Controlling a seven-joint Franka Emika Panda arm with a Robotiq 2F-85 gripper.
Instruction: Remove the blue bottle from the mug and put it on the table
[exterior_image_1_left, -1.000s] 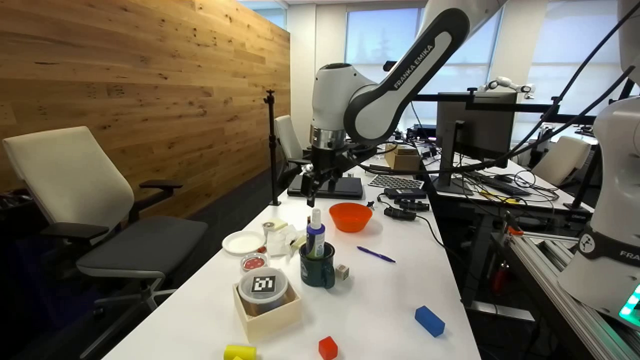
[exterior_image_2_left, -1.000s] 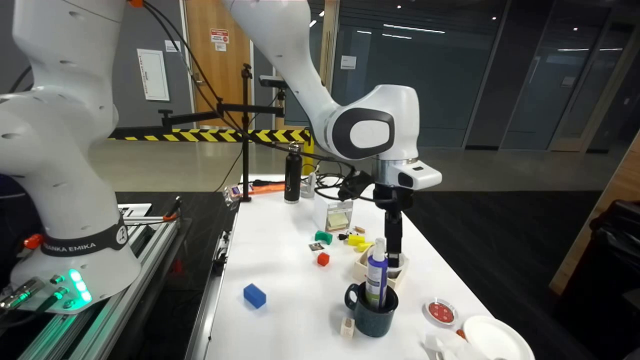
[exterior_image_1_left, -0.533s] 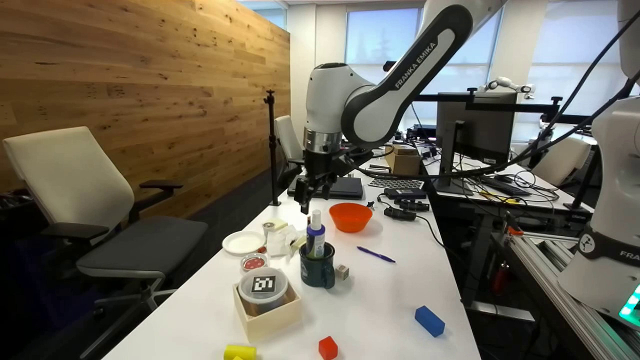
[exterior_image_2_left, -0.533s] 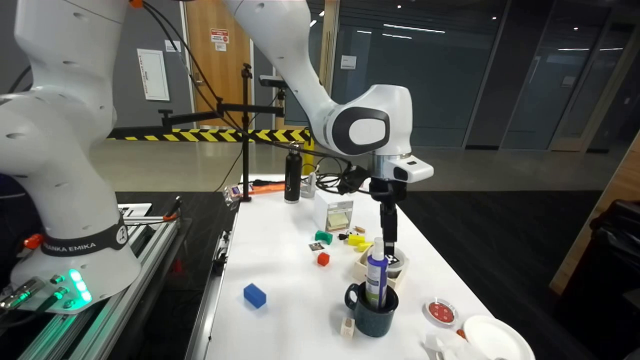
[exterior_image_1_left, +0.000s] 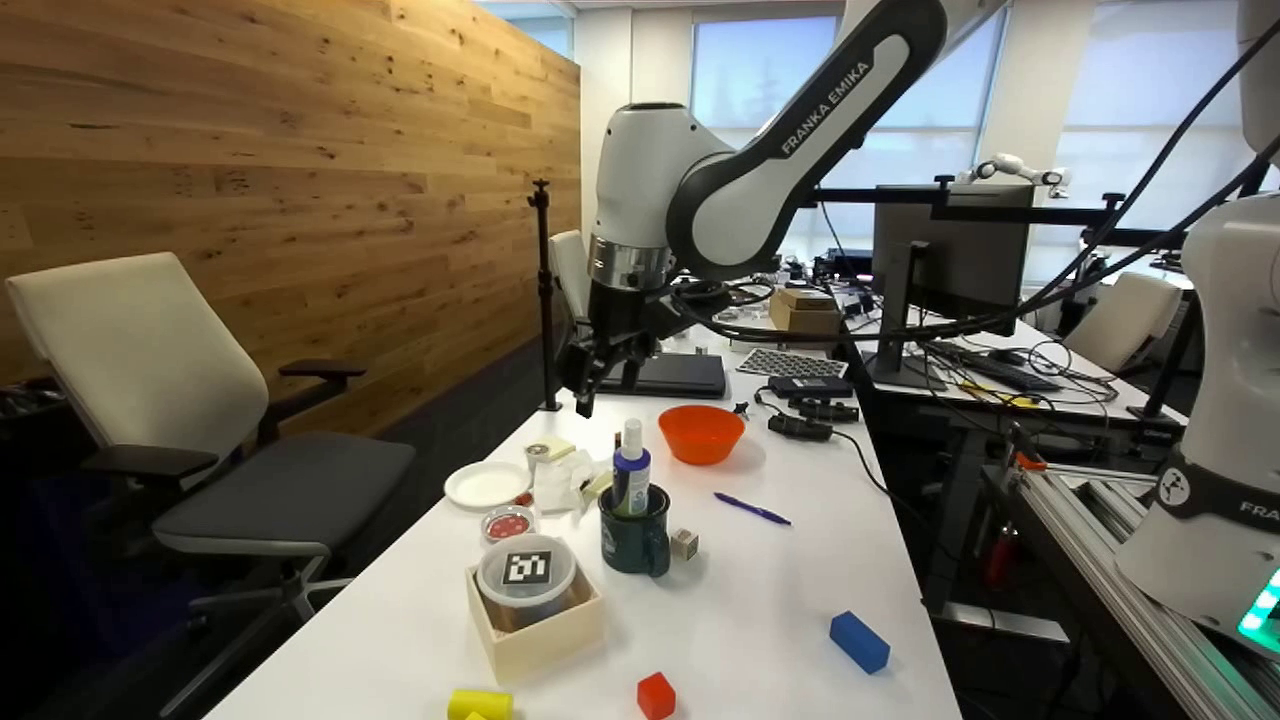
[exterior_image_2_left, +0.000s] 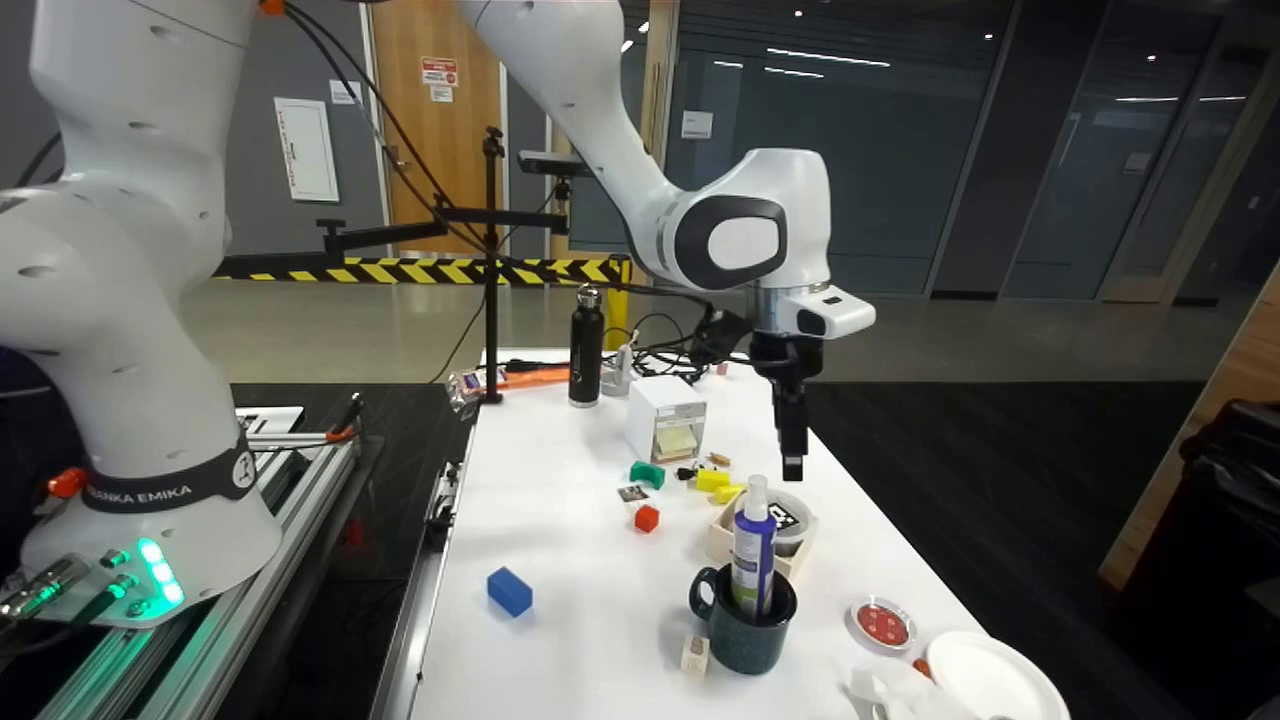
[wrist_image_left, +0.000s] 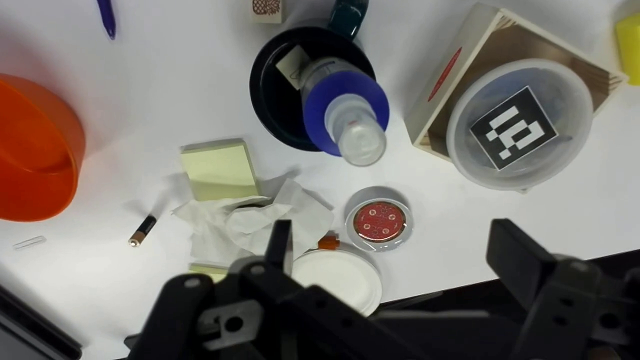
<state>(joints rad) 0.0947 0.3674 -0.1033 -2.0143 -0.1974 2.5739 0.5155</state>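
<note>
In the wrist view, the gripper (wrist_image_left: 392, 245) was seen spread wide along the bottom of the frame with nothing grasped, while the blue bottle (wrist_image_left: 345, 107) was contained in the dark mug (wrist_image_left: 265, 107) at upper centre, near the wooden box (wrist_image_left: 446, 75).

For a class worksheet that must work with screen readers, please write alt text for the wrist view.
A blue bottle stands in a dark mug on a white table, seen from above. Black fingers show at the bottom edge, spread apart and holding nothing. An orange bowl is at left; at right, a wooden box holds a round tub.
</note>
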